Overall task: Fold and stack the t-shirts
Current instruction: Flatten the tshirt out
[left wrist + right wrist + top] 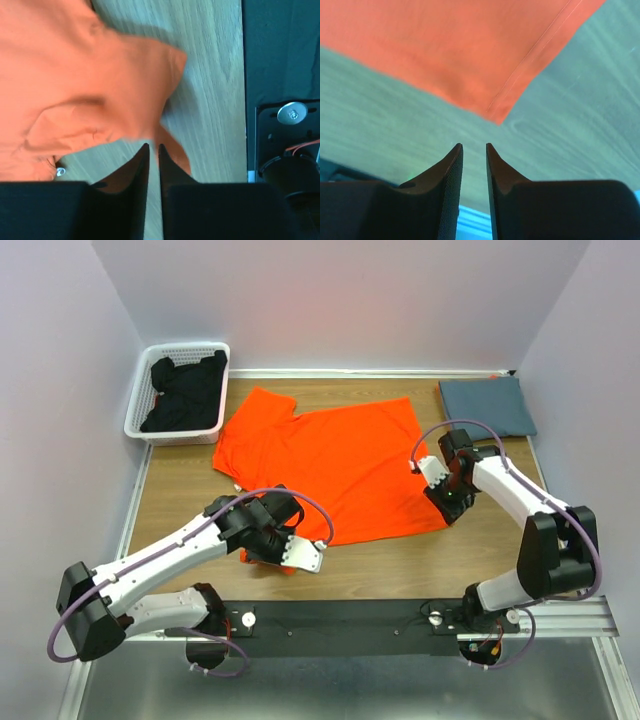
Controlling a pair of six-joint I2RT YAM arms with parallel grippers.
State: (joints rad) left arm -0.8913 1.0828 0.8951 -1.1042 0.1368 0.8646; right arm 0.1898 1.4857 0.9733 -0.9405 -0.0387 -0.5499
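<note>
The bright orange t-shirt (340,465) lies spread flat on the middle of the wooden table (180,490). The slate blue-grey t-shirt (487,405) sits folded at the back right. My left gripper (290,558) is low at the orange shirt's near left corner. In the left wrist view a flap of the orange shirt (75,75) lies under the fingertips, and the left gripper (154,146) shows a narrow gap with bare wood through it. My right gripper (447,508) hovers just off the shirt's near right corner (497,117). The right gripper (474,145) is open and empty.
A white basket (140,405) holding dark clothes stands at the back left. The black mounting rail (350,625) with both arm bases runs along the near edge, close to the left gripper. Walls enclose the left, back and right sides.
</note>
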